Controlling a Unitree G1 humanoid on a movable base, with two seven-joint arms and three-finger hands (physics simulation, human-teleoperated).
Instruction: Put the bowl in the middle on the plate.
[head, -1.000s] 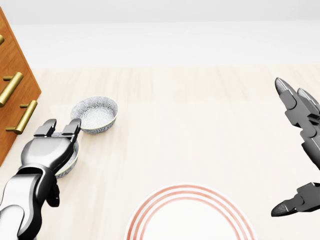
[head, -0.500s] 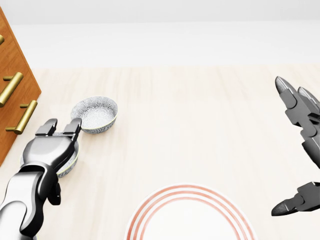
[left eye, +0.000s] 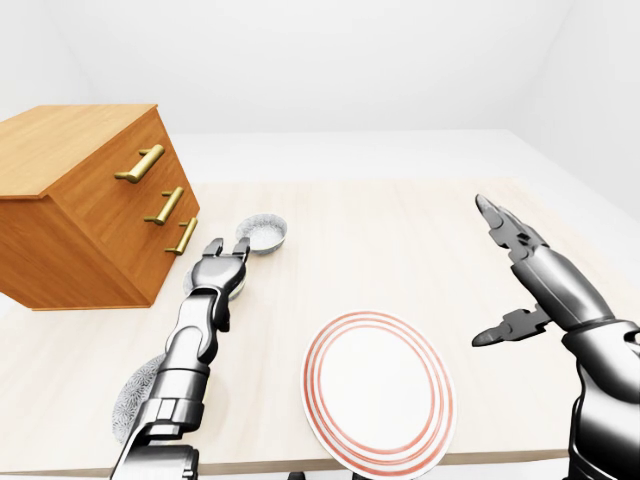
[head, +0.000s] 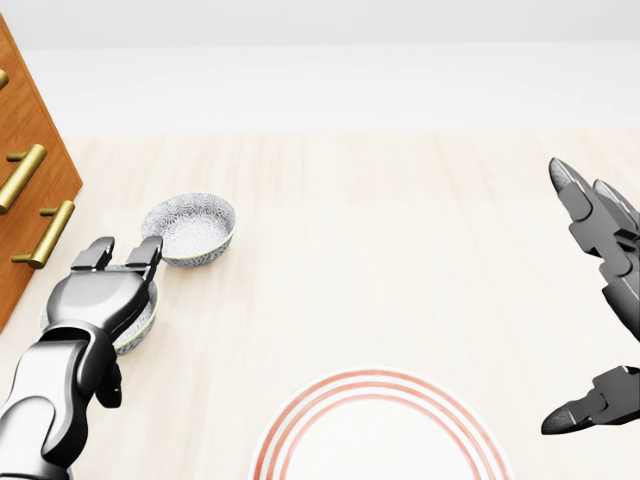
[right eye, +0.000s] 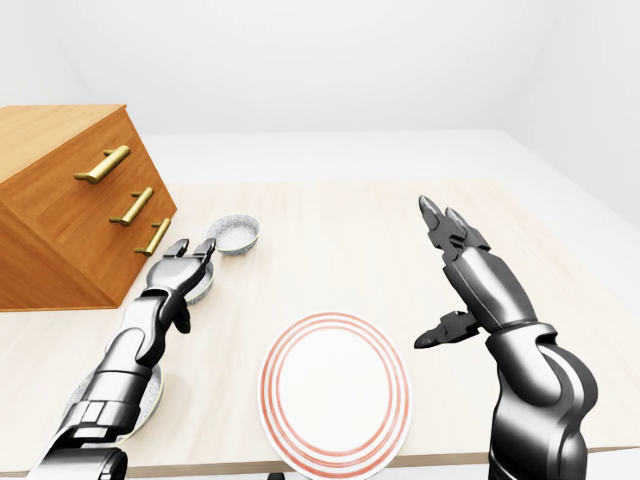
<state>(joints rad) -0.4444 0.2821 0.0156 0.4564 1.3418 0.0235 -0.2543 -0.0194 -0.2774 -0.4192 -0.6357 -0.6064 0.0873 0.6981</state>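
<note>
Three patterned bowls stand in a row on the left of the pale wooden table. The middle bowl (head: 141, 325) lies mostly hidden under my left hand (head: 122, 255), whose fingers point up the view, spread open over its rim and not closed round it. The far bowl (head: 190, 228) sits just beyond the fingertips. Beside my left forearm lies the near bowl (left eye: 130, 402). The white plate (left eye: 378, 390) with red rings rests at the bottom centre. My right hand (head: 562, 300) hovers open at the right, above the table.
A wooden chest of drawers (left eye: 80, 205) with brass handles stands on the table's left, close to the bowls. The table's near edge (left eye: 250, 468) runs just below the plate. A white floor and walls surround the table.
Almost nothing has moved. My left forearm has shifted a little to the right and my right hand has sunk slightly; the bowls and plate stay put.
</note>
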